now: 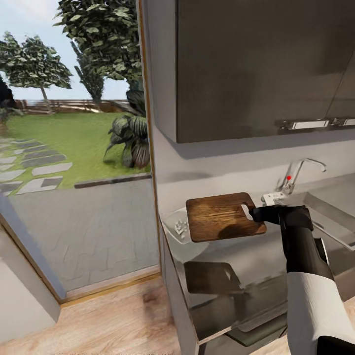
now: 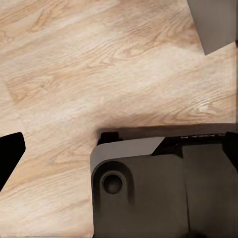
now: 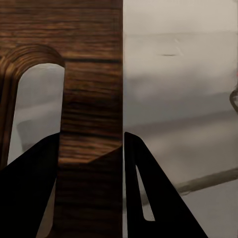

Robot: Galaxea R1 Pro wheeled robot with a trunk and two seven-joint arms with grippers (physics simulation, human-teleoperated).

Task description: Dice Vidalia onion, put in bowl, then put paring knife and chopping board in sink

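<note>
My right gripper (image 1: 252, 213) is shut on the chopping board (image 1: 219, 217), holding the dark brown board roughly level above the grey countertop (image 1: 256, 291). In the right wrist view the black fingers (image 3: 29, 193) clamp the board (image 3: 91, 89) on the wooden strip beside its handle slot (image 3: 37, 114). The white bowl (image 1: 170, 220) sits on the counter partly under the board's left end, with small pale diced onion pieces (image 1: 181, 228) inside. The sink (image 1: 340, 209) and its chrome faucet (image 1: 296, 176) lie to the right. The paring knife is out of view. One dark fingertip (image 2: 10, 153) of the left gripper hangs over the wood floor.
Dark wall cabinets (image 1: 256, 69) hang above the counter. A glass door at left looks onto a garden (image 1: 69, 133). The robot's dark base (image 2: 163, 193) stands on the wooden floor (image 2: 99, 74) under the left wrist.
</note>
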